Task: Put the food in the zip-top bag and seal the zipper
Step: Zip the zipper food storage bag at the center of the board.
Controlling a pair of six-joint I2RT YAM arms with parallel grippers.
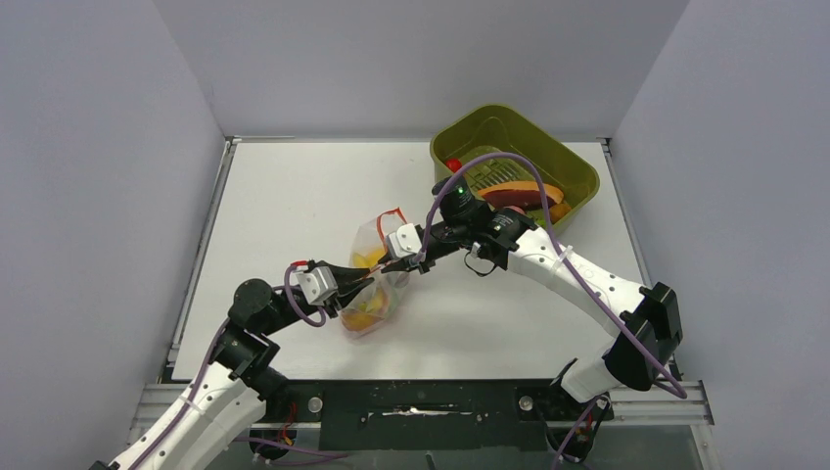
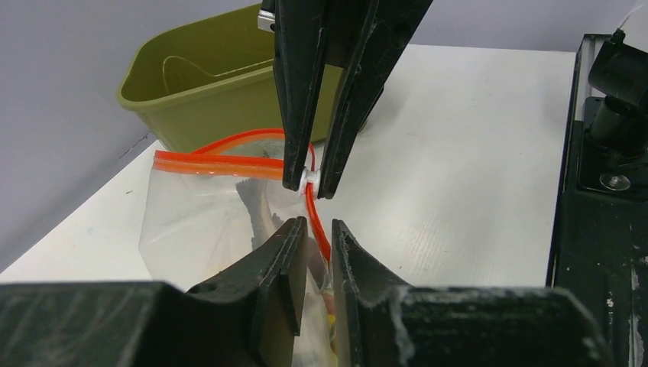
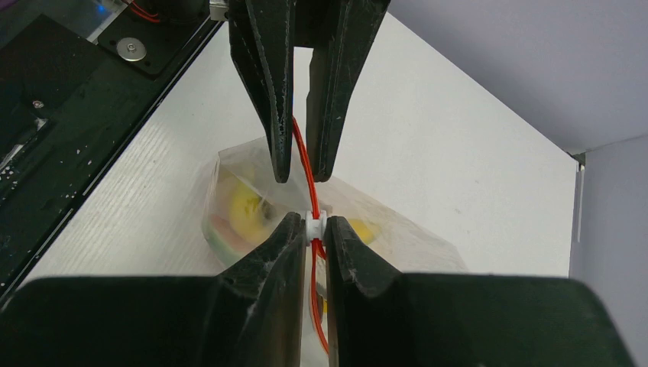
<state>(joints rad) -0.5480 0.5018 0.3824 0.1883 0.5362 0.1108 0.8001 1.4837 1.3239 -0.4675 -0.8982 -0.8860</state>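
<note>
White desk: arms meet tip to tip, right hand pinching the zipper slider, facing left hand narrowly parted astride the zipper.

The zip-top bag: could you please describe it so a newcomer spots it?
On the white table, look near-left of the olive-green tub. The zip-top bag is clear plastic holding toy food; only it has a red-orange strip at its mouth.

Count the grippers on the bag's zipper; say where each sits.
2. The right gripper is shut on the white slider on the zipper; the left gripper straddles the zipper beside it, jaws slightly apart.
</note>
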